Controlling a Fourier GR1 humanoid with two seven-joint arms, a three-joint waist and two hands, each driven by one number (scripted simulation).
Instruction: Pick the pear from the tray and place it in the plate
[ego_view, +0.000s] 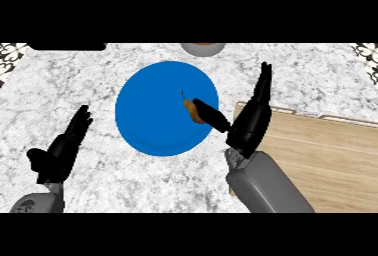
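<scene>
Grey forearm of the right arm fills the lower right of the head view, nearest the camera, and ends in the right hand (247, 125), which stands over the seam between tray and plate.

By size: the marbled tabletop (88, 75) spans the whole view. On it, at the right, lies the wooden tray (325, 155), its near corner just beside the plate. The blue plate (159, 112) sits at centre, round and flat. At the far edge a grey bowl (202, 48) with something brown inside shows only partly. The left hand (63, 147) rests open at the lower left, fingers up, well apart from the plate.

The right hand's fingers point straight up and away while its thumb reaches left toward the pear (195, 111); the hand is spread apart, not clamped on the fruit. The pear, smallest of all, lies on the plate's right part, inside the rim, stem pointing away, with the thumb tip touching or just beside it.

The placing looks all but done. The risk now, as I judge it, is the thumb: if the hand draws back sideways with the thumb against the pear, it could roll the rounded fruit toward the rim and off the plate. A lift clear of it seems safer.
</scene>
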